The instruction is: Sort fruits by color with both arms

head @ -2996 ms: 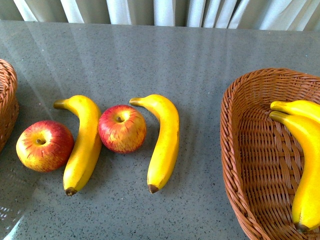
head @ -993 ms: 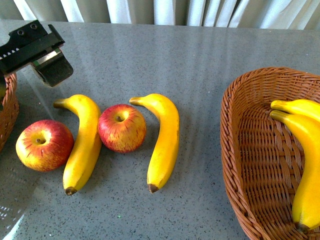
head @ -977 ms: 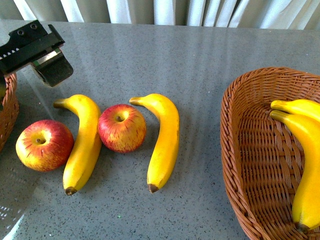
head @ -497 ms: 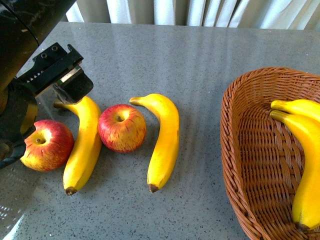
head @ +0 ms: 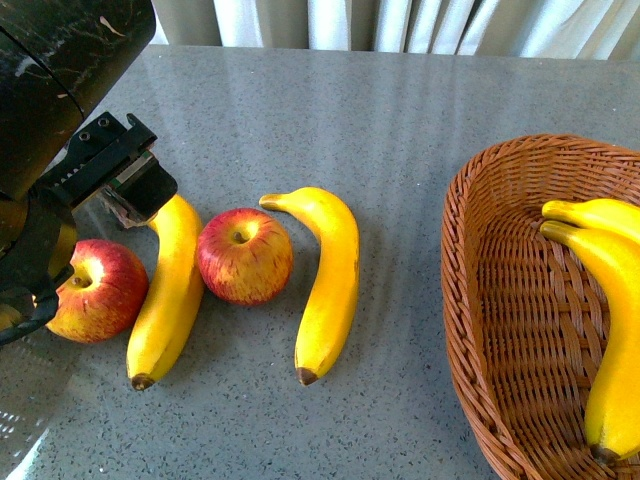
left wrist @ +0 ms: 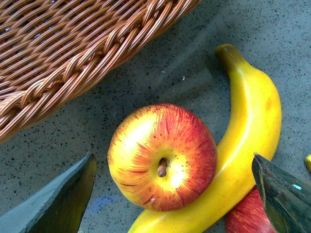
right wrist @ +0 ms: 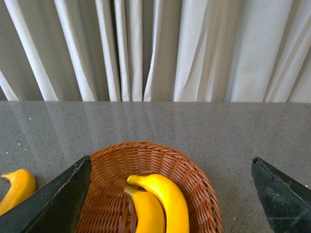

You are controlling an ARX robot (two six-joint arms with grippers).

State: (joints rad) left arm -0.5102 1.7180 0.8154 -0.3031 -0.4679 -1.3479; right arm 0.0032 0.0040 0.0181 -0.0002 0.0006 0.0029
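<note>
Front: we read no writing anywhere. The left arm (head: 60, 120) hides part of the left apple (head: 100, 290) and the stem of the near banana (head: 170, 290). The middle apple (head: 245, 257) and second banana (head: 328, 280) lie on the grey table (head: 400, 120). The right basket (head: 480, 300), cut off, holds two bananas (head: 610, 330).
Left wrist: left gripper (left wrist: 172, 162) gapes wide, empty, straddling the left apple; the left basket (left wrist: 73, 48) is cropped.
Right wrist: right gripper (right wrist: 170, 162) gapes wide, empty.

two wicker baskets (head: 470, 300), two red apples (head: 245, 256), four yellow bananas (head: 325, 280), two on the table (head: 400, 120) and two in the right basket
</note>
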